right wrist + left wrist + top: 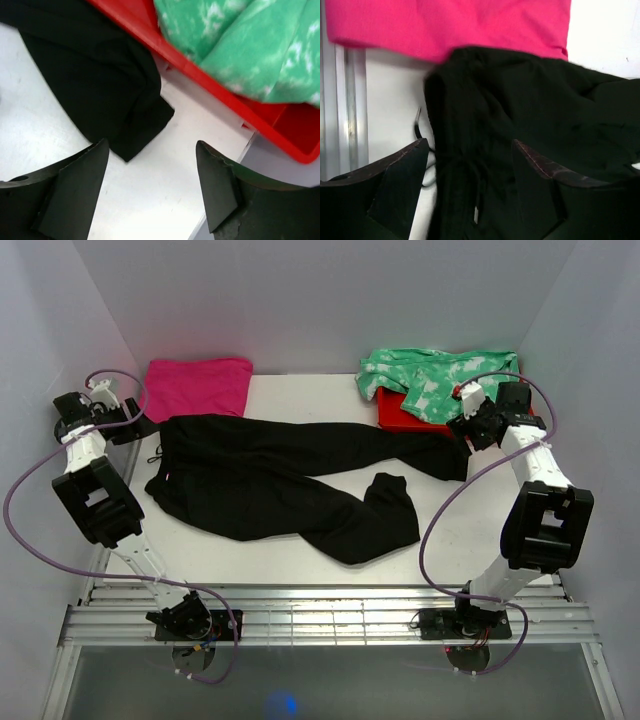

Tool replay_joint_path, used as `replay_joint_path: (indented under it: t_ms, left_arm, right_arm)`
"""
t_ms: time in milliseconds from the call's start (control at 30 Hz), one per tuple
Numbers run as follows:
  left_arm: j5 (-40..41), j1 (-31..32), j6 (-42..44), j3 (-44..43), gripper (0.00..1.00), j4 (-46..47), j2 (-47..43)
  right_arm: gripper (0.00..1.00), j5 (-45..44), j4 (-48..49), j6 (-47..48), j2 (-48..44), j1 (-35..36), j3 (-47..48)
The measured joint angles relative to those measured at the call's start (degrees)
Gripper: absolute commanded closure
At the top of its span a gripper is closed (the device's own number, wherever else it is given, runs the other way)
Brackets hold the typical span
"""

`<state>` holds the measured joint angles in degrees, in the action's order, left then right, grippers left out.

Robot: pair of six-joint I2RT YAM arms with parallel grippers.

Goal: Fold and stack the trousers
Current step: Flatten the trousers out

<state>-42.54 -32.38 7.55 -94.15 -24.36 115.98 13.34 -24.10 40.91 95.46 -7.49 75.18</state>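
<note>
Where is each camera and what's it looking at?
Top external: above and behind, looking down at table, trousers, left arm, right arm.
Left wrist: on the left arm, past its open left gripper at trousers' waist, pink cloth.
Right wrist: on the right arm, past its open right gripper at trouser cuff, red tray, green garment.
All three see the trousers.

Plain black is seen on the trousers (pixel 270 475); magenta-pink on the cloth (pixel 198 386); green-and-white tie-dye on the garment (pixel 435 375); red on the tray (pixel 405 415); white on the counter (pixel 470 530).
</note>
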Motion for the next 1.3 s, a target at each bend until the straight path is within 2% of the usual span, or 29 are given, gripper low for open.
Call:
replay_joint_path:
  t_ms: [167,233,333,433,533,600,700,900,1033,1100,1133,1167,1233,1300]
  left_arm:
    - [2.2,-1.0,10.1,2.6,0.19,-10.3,-6.6]
    - [1.3,-1.7,16.6,5.4,0.20,-16.3,-11.5]
    - [-1.5,-2.5,26.5,8.7,0.22,-26.2,-17.0]
    - [-4.5,-2.9,33.8,11.2,0.26,-34.5,-17.7]
    - [-6.6,-3.1,36.4,13.2,0.28,-39.1,-15.1]
    - [-7.8,-3.2,36.5,14.5,0.28,-39.9,-13.4]
    - [-8.4,-3.8,35.2,16.7,0.28,-39.4,-13.2]
    - [-8.0,-4.3,33.7,17.7,0.29,-37.0,-13.3]
    - [-6.5,-4.4,32.7,19.5,0.30,-34.9,-13.3]
    - [-5.6,-4.4,32.0,20.3,0.29,-33.7,-13.3]
    - [-5.1,-4.5,31.8,20.6,0.29,-33.2,-13.3]
    - [-4.6,-4.5,31.6,21.1,0.29,-32.3,-13.3]
    - [-3.1,-4.5,31.4,22.5,0.29,-30.0,-13.3]
    - [-1.0,-4.5,31.3,24.2,0.30,-28.0,-13.3]
  right_arm:
    - [0.22,2.3,-13.8,4.9,-6.4,-2.2,-0.8]
    - [0.20,7.0,-21.7,11.3,-11.7,-2.5,-2.3]
    - [0.19,12.7,-28.5,20.2,-18.3,-1.0,-6.6]
    - [0.19,16.4,-30.1,28.4,-23.4,2.6,-14.8]
    - [0.22,15.4,-24.6,31.0,-23.5,7.7,-22.5]
    - [0.25,13.5,-21.1,28.6,-19.1,12.0,-22.8]
    - [0.25,11.7,-16.5,21.9,-9.2,16.5,-17.6]
    - [0.26,9.6,-11.9,9.3,2.6,17.5,-6.8]
    - [0.32,9.0,-11.6,0.9,7.9,17.8,-3.5]
    - [0.46,8.8,-12.2,-1.5,9.7,17.9,-3.4]
    - [0.56,8.7,-12.6,-2.6,10.4,18.0,-3.5]
    - [0.73,8.3,-13.1,-3.3,10.8,18.0,-3.7]
    - [0.89,7.5,-14.3,-4.2,10.7,18.0,-4.6]
    - [0.92,7.0,-16.0,-5.0,9.9,17.7,-5.3]
